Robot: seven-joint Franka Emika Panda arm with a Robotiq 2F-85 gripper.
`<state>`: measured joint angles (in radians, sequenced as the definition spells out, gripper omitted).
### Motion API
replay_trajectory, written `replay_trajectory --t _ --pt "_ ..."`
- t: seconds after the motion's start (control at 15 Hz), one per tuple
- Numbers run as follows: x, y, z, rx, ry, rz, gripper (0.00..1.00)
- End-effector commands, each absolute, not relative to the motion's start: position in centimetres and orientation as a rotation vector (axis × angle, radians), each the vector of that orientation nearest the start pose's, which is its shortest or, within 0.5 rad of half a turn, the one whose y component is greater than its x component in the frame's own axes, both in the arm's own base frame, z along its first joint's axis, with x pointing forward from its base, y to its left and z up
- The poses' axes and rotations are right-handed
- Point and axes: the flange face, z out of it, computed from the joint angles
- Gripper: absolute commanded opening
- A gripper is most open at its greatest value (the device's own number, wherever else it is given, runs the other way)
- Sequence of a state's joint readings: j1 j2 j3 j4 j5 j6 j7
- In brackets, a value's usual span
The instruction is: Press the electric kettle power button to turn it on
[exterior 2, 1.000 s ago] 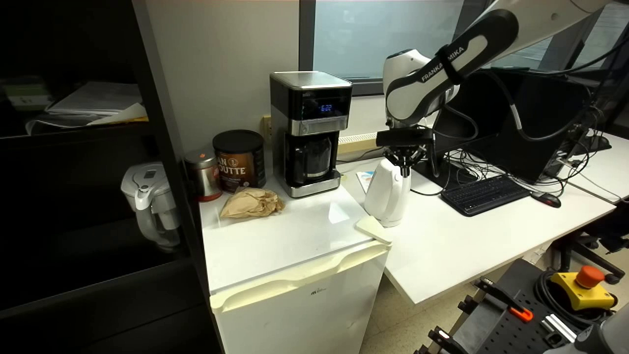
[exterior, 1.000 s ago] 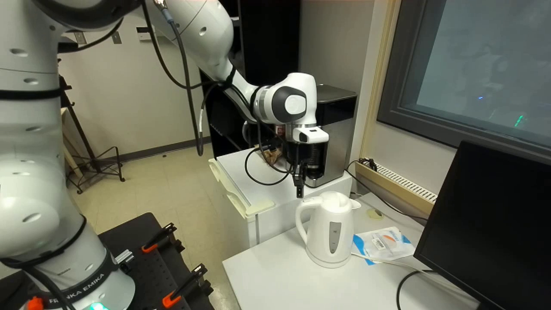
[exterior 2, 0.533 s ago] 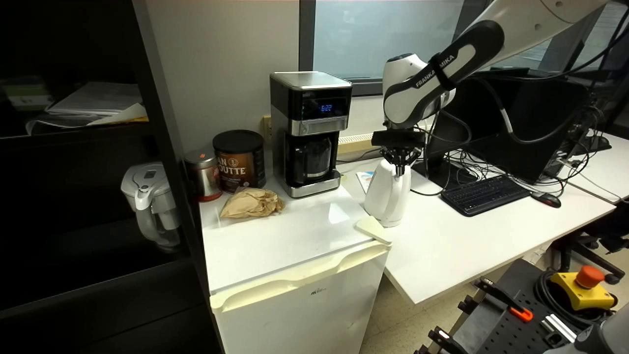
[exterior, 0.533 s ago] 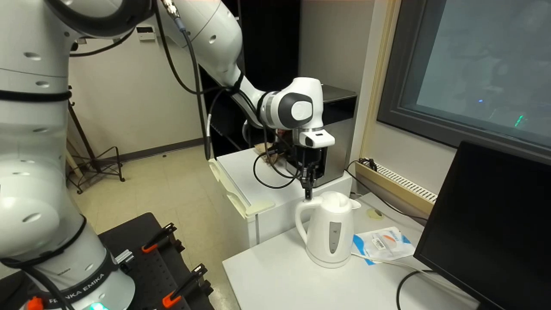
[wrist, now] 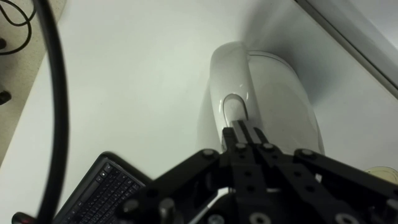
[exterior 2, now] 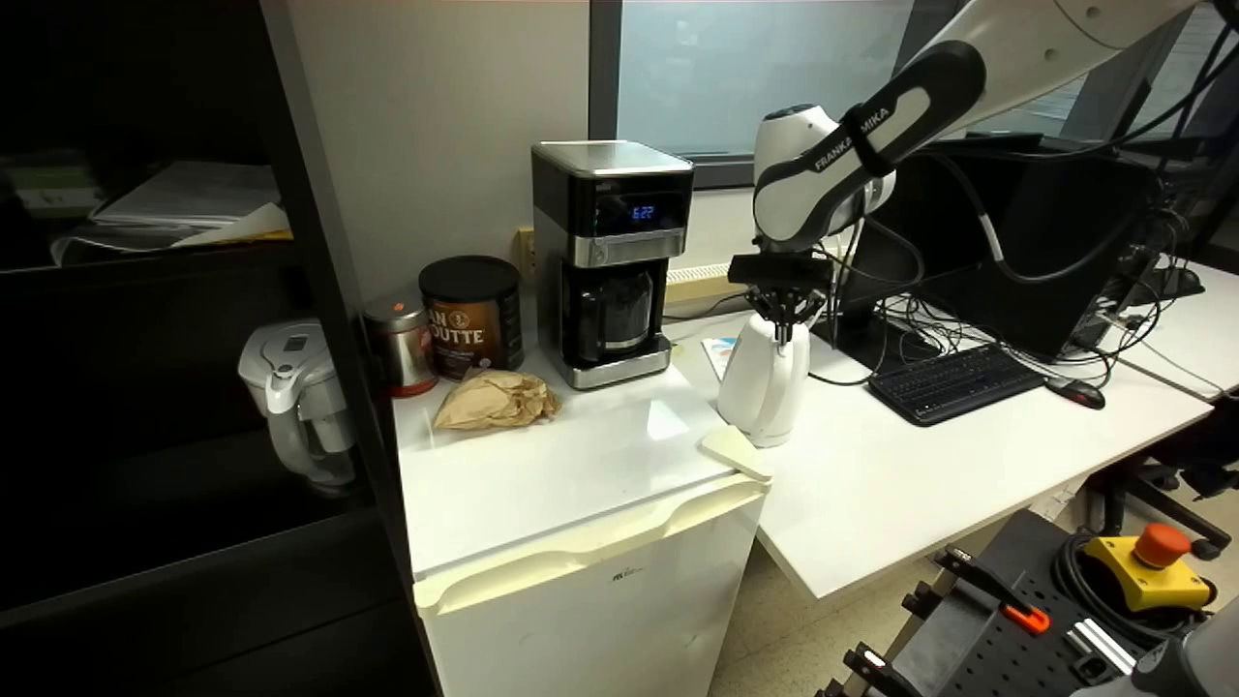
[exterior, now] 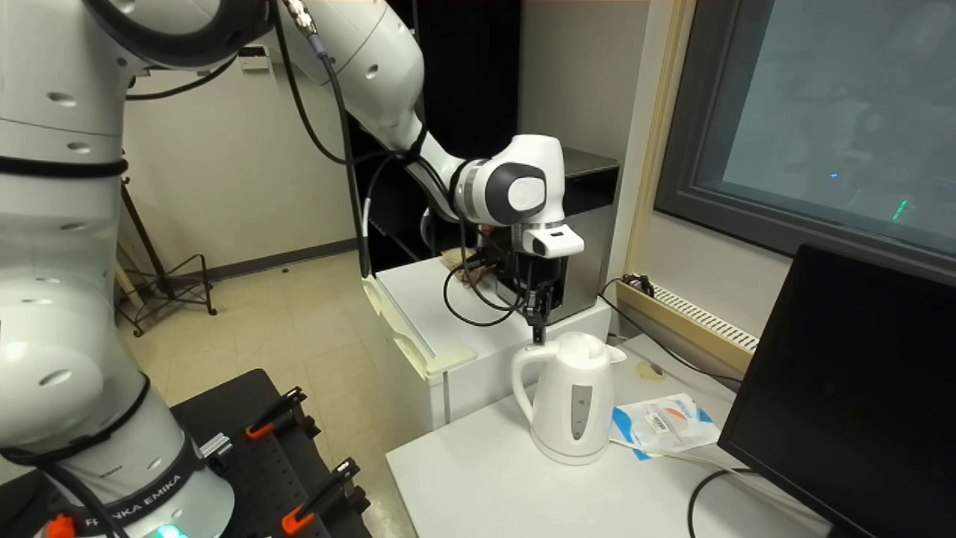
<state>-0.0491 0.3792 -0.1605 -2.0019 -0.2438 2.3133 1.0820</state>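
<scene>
– If the kettle [exterior: 567, 403] on the table [exterior: 478, 478], left of the monitor [exterior: 859, 381], gets shoved, will it tip?

– Might slide, imo: stiff, slick plastic, can't tell how full. Fingers [wrist: 238, 132] are pinched together, holding nothing, by the top of the handle [wrist: 230, 77]; contact unclear. Gently push that button-like oval [wrist: 233, 107] straight down; grab the handle only for moving it.

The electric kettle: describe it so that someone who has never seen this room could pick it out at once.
Start at the mini fridge, then the white desk beside it. At the desk's end by the fridge, beneath the claw, stands the electric kettle. Unlike the boxy coffee maker on the fridge, it is white and jug-shaped, with a loop handle.
</scene>
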Motion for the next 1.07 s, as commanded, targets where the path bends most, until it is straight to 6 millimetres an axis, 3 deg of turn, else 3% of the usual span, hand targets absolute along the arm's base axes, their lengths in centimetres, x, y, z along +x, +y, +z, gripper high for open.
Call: replay_trajectory --t 0.0,1.0 --pt "59.2 -12.6 26.0 -2.836 1.804 -0.074 0.00" --pt "58.8 -13.2 24.5 -2.735 1.860 -0.041 0.00"
